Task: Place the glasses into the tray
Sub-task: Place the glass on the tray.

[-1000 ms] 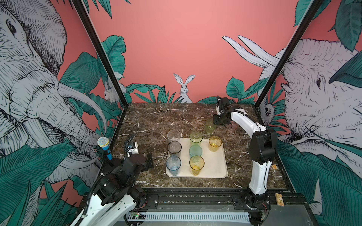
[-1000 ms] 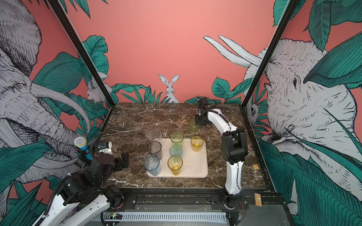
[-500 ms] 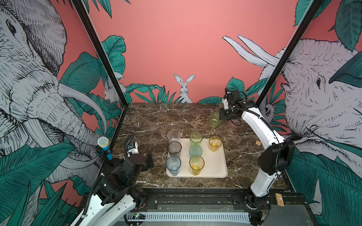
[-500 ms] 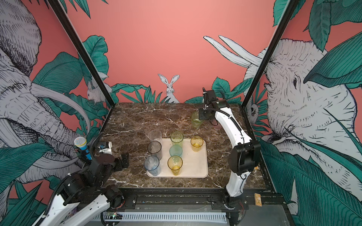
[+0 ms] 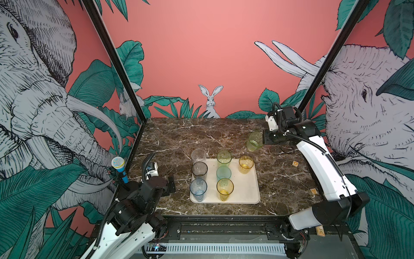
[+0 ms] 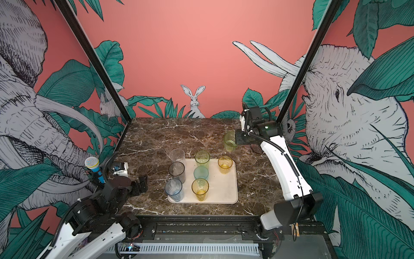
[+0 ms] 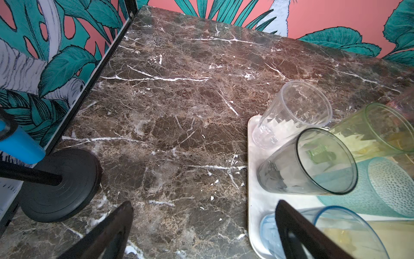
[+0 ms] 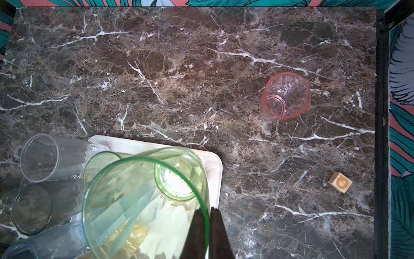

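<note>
Because our right hand [image 8: 209, 220] pinches the green glass [image 5: 254, 141] by its rim, it hangs tilted, upper right of the tray [image 5: 248, 188], while our left hand [image 7: 203, 208] rests spread.

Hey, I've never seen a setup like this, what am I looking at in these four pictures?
These are two robot arms, left and right, at a marble table. Two pictures look down from overhead; two come from cameras on the wrists. A beige tray holds seven tumblers; a pink tumbler and a wooden cube sit on the table beside it. The right arm's fingers pinch the rim of a green tumbler, holding it above the table. The left arm's fingers are open and empty.
</note>
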You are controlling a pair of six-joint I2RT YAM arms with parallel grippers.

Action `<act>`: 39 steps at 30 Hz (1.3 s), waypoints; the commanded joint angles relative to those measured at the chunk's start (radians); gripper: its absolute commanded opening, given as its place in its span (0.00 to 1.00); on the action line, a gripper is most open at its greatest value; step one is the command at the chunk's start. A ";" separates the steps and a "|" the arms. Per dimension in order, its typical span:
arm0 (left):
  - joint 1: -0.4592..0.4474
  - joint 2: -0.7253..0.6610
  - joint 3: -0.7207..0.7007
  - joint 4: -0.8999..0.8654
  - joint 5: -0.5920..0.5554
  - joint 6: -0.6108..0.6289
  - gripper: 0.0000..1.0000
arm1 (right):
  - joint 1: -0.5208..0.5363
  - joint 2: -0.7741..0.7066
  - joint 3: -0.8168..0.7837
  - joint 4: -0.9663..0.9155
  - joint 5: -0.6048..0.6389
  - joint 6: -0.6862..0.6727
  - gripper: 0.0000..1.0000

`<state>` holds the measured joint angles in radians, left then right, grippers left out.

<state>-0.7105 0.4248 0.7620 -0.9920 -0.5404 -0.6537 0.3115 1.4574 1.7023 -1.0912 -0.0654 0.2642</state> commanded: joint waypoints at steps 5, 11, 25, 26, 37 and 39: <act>0.003 -0.002 -0.004 0.000 -0.021 0.002 0.99 | 0.069 -0.127 -0.073 -0.088 -0.013 0.015 0.00; 0.003 -0.005 -0.009 0.002 -0.015 -0.003 0.99 | 0.135 -0.208 -0.141 -0.125 0.010 0.044 0.00; 0.003 -0.015 -0.013 0.001 -0.006 -0.013 0.99 | 0.211 -0.307 -0.329 -0.083 0.041 0.112 0.00; 0.003 -0.016 -0.015 0.001 -0.006 -0.014 0.99 | 0.214 -0.311 -0.347 -0.073 0.037 0.115 0.00; 0.003 -0.016 -0.021 0.006 -0.001 -0.018 0.99 | 0.223 -0.361 -0.595 0.081 0.021 0.168 0.00; 0.003 -0.018 -0.021 0.006 0.000 -0.018 0.99 | 0.223 -0.365 -0.635 0.119 0.021 0.180 0.00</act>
<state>-0.7105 0.4164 0.7506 -0.9916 -0.5373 -0.6544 0.5289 1.1149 1.0966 -1.0546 -0.0410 0.4141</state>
